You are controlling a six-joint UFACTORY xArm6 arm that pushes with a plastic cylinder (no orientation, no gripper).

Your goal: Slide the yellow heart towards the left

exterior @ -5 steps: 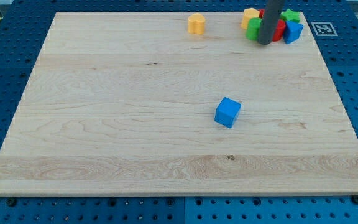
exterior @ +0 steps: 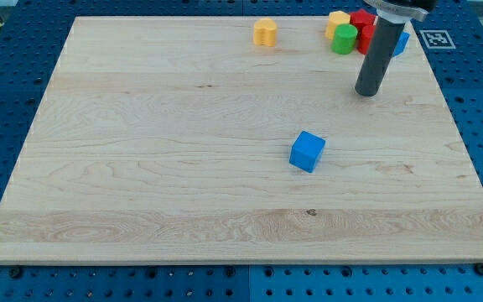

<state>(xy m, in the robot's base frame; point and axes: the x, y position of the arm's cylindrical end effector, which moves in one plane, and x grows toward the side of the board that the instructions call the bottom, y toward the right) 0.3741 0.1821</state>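
The yellow heart (exterior: 264, 32) lies near the top edge of the wooden board (exterior: 141, 151), a little right of centre. My tip (exterior: 367, 93) rests on the board, right of and below the heart, well apart from it. It stands just below a cluster of blocks at the top right: a yellow block (exterior: 337, 20), a green block (exterior: 345, 39), a red block (exterior: 363, 23) and a blue block (exterior: 402, 42) partly hidden behind the rod.
A blue cube (exterior: 307, 152) sits alone right of the board's centre, below and left of my tip. A fiducial marker (exterior: 437, 39) lies off the board's top right corner. Blue perforated table surrounds the board.
My tip has moved down the view, away from the block cluster, by roughly forty pixels. The blocks appear unmoved.
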